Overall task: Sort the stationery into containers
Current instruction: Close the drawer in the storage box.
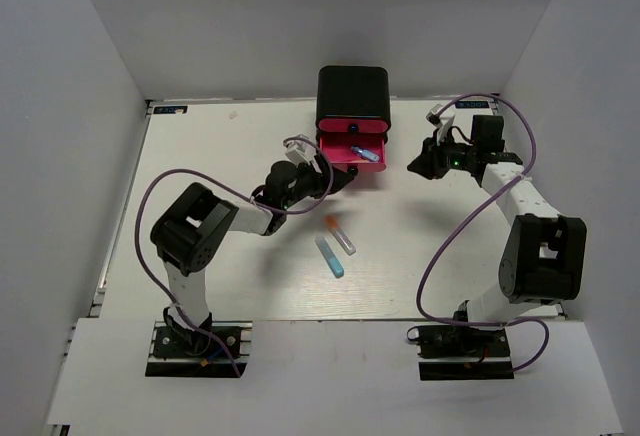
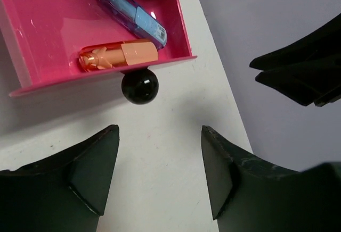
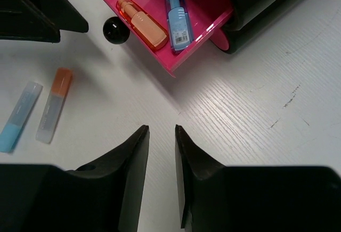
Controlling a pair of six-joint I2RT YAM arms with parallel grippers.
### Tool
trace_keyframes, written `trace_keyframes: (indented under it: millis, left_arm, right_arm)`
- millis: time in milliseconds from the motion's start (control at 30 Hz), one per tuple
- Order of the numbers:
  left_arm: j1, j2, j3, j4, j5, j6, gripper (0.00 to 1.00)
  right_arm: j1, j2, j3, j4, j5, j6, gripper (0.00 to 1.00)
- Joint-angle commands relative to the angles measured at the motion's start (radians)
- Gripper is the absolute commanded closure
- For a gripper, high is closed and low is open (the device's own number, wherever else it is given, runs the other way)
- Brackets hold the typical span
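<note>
The black case (image 1: 352, 91) stands at the back of the table with one pink drawer (image 1: 338, 148) pulled out. A blue marker (image 2: 133, 15) and an orange marker (image 2: 118, 56) lie inside the drawer (image 2: 48, 14), behind its black knob (image 2: 139, 87). My left gripper (image 2: 160, 131) is open and empty just in front of the knob, near the drawer's left front corner (image 1: 340, 180). To the right of the drawer, my right gripper (image 3: 161, 128) hovers over the table with its jaws a narrow gap apart and nothing between them. An orange-grey marker (image 3: 54, 104) and a light blue marker (image 3: 20, 116) lie side by side on the table.
The two loose markers (image 1: 336, 246) lie in the middle of the table, in front of the drawer and between the arms. White walls enclose the table on the left, back and right. The right gripper (image 2: 298, 77) shows in the left wrist view, beyond the drawer's corner.
</note>
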Motion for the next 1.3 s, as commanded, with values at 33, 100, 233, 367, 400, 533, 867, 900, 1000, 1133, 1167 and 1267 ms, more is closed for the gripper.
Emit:
trace_keyframes:
  millis: [33,100,233,367,400,533,867,900,1000,1133,1167,1267]
  left_arm:
    - [0.017,0.038,0.052,0.081,0.046,-0.087,0.27]
    - [0.026,0.051,0.078,0.081,0.046,-0.096,0.27]
    - [0.026,0.093,0.141,0.039,0.057,-0.096,0.27]
    - [0.026,0.117,0.17,0.03,0.066,-0.096,0.37]
    - [0.026,0.13,0.17,0.03,0.075,-0.096,0.37]
    - [0.026,0.148,0.179,0.03,0.086,-0.096,0.38]
    - [0.026,0.139,0.188,-0.024,0.086,-0.076,0.43]
    - [0.026,0.139,0.188,-0.024,0.086,-0.076,0.43]
    - [0.026,0.16,0.202,-0.024,0.086,-0.076,0.43]
    - [0.026,0.179,0.243,-0.051,0.075,-0.076,0.43]
    - [0.026,0.19,0.244,-0.051,0.075,-0.076,0.43]
    - [0.026,0.19,0.262,-0.074,0.066,-0.076,0.45]
  right_arm:
    - [-0.003,-0.038,-0.009,0.025,-0.019,0.003,0.67]
    - [-0.001,-0.037,-0.009,0.03,-0.019,0.003,0.67]
    - [-0.001,-0.035,-0.007,0.03,-0.017,0.009,0.67]
    - [-0.003,-0.037,-0.002,0.036,-0.022,0.008,0.66]
    - [-0.003,-0.037,-0.004,0.034,-0.02,0.009,0.66]
    - [-0.004,-0.038,-0.007,0.033,-0.017,0.009,0.66]
    - [-0.004,-0.037,-0.007,0.034,-0.024,0.012,0.66]
    - [-0.004,-0.037,-0.007,0.036,-0.022,0.012,0.66]
    - [-0.004,-0.034,-0.01,0.034,-0.022,0.011,0.66]
    - [-0.004,-0.034,-0.009,0.034,-0.017,0.011,0.66]
    - [-0.004,-0.035,-0.012,0.03,-0.019,0.012,0.66]
    - [-0.006,-0.037,-0.009,0.033,-0.019,0.011,0.66]
